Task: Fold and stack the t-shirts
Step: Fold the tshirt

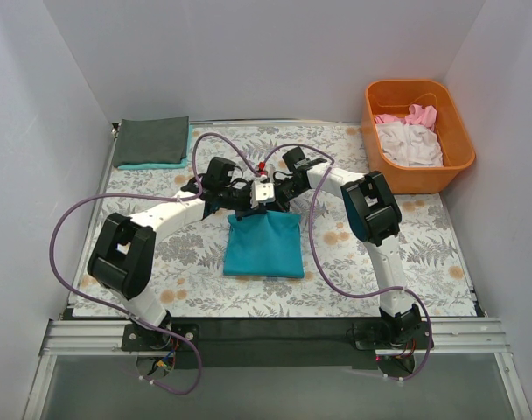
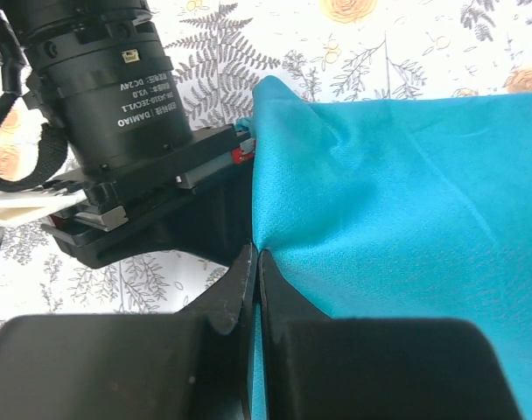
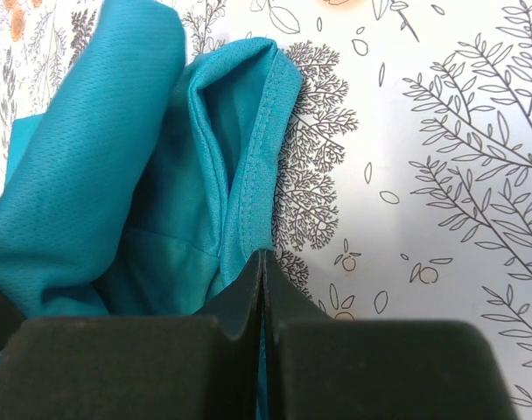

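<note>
A folded teal t-shirt lies in the middle of the table. My left gripper and right gripper meet at its far edge, each shut on a pinch of the teal cloth. The left wrist view shows the shirt creased, with the cloth held between my fingertips. The right wrist view shows a hemmed edge of the shirt gripped at my fingertips. A folded dark grey t-shirt lies at the far left on a folded teal one. White and pink shirts lie in the tub.
The orange plastic tub stands at the far right corner. The floral table covering spreads under everything. The right arm's wrist motor sits close beside my left gripper. White walls enclose the table on three sides.
</note>
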`<action>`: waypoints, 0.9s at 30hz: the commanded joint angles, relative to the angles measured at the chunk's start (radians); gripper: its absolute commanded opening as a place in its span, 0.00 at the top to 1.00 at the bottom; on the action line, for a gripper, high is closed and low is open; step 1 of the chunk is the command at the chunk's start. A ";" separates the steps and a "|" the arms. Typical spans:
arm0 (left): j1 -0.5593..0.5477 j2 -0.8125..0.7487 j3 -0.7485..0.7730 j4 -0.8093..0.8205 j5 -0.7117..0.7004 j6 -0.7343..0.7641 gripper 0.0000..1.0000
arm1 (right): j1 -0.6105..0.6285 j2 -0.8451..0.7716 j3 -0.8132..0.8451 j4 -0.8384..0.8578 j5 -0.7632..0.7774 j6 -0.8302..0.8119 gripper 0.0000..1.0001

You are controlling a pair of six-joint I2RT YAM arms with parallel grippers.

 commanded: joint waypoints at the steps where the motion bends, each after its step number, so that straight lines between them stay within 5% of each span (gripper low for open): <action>1: 0.001 -0.062 -0.031 0.093 -0.014 0.040 1.00 | 0.004 0.063 -0.007 -0.070 0.051 -0.030 0.99; 16: 0.008 0.065 -0.166 0.391 -0.106 0.065 1.00 | -0.029 0.054 0.111 -0.113 0.072 -0.004 0.95; 27: 0.004 -0.091 -0.244 0.463 -0.106 0.082 1.00 | -0.039 0.127 0.100 -0.153 0.015 -0.025 0.99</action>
